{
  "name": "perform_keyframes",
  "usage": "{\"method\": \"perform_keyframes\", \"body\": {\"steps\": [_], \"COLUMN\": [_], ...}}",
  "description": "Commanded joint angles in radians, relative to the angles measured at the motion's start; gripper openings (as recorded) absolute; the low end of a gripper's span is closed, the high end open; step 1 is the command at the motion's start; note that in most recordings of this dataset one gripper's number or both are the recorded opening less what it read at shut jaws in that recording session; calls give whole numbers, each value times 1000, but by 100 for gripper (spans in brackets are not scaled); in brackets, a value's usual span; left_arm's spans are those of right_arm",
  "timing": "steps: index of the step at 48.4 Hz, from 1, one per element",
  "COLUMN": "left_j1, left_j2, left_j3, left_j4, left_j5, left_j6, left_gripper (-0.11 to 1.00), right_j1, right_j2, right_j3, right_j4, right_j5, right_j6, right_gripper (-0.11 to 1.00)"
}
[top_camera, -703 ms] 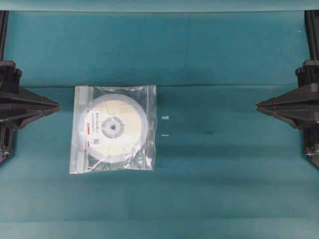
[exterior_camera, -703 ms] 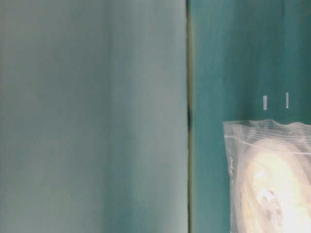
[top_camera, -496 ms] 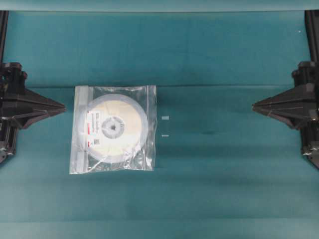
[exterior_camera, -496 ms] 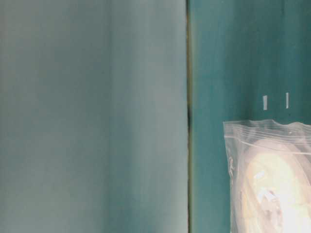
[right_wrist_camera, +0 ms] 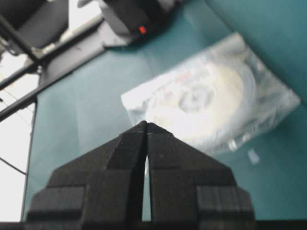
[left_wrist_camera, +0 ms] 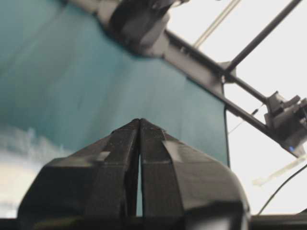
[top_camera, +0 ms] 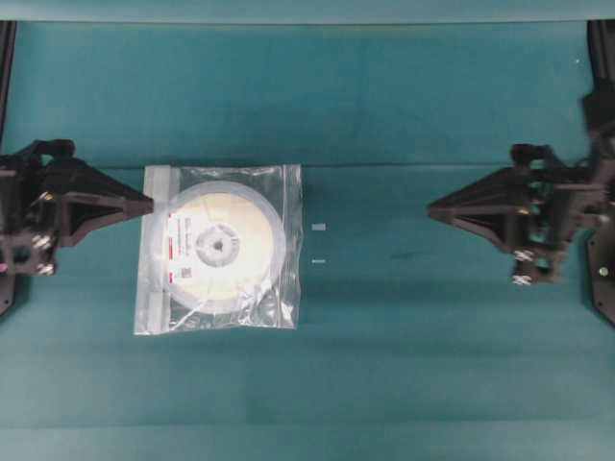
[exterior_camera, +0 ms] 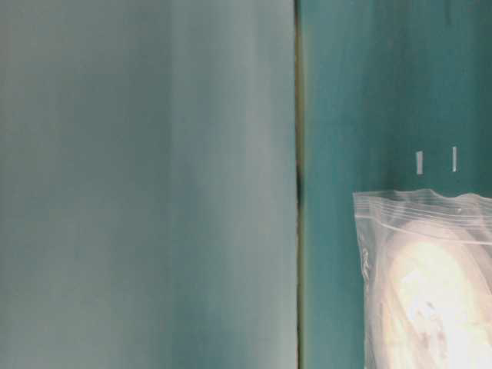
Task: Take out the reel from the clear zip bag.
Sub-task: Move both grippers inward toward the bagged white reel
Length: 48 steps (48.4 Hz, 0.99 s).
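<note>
Overhead view: square transparent crinkly zip bag (top_camera: 219, 249) lying flat on the teal table cloth (top_camera: 404, 365), left of centre, whitish zip strip along its left edge. Inside, flat round white plastic reel (top_camera: 220, 244) with cream centre, grey hub and red-striped label, fully enclosed. Black left gripper (top_camera: 151, 204) closed to a point, tip at the zip-strip edge near the bag's upper left corner; contact not determinable. Black right gripper (top_camera: 430, 206) closed likewise, well apart from the bag on the right. Two small white tape marks (top_camera: 319, 244) just right of the bag.

Table-level view: only one corner of the bag (exterior_camera: 415, 231) and the pale blurred reel (exterior_camera: 438, 300) visible; no gripper in view.

Left wrist view: left gripper (left_wrist_camera: 139, 120) with jaws pressed together, nothing between them; the scene at lower left is a pale blur, with nothing identifiable there.

Right wrist view: right gripper (right_wrist_camera: 146, 123) shut and empty, pointed toward the bag (right_wrist_camera: 276, 100); reel (right_wrist_camera: 204, 103) visible through the film.

Handling assessment: bag film likely thin, soft and slippery, prone to crumple and slide on the cloth. Reel likely light but rigid, thin flanges possibly brittle. Recommended: pinch one wall of film at the zip strip, hold the bag's closed edge with the other gripper, then grasp the reel by its rim once exposed. Jaws to be opened before any grasp.
</note>
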Motion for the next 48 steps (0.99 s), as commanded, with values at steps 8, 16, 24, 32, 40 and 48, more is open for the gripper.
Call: {"method": "perform_keyframes", "body": {"steps": [8, 16, 24, 32, 40, 48], "left_j1": [38, 41, 43, 44, 49, 52], "left_j2": [63, 69, 72, 92, 129, 164], "left_j3": [15, 41, 81, 126, 176, 207], "left_j4": [2, 3, 3, 2, 3, 2], "left_j5": [89, 83, 83, 86, 86, 77], "left_j6": [-189, -195, -201, -241, -324, -377], "left_gripper": [-2, -2, -1, 15, 62, 98], "right_j1": [-31, -40, -46, -52, -61, -61], "right_j2": [170, 285, 371, 416, 417, 420], "right_j3": [-78, -133, -210, -244, -232, -216], "right_j4": [103, 117, 127, 164, 245, 258], "right_j5": [28, 77, 140, 189, 192, 192], "right_j6": [114, 147, 149, 152, 181, 209], "right_gripper": [1, 2, 12, 33, 65, 88]}}
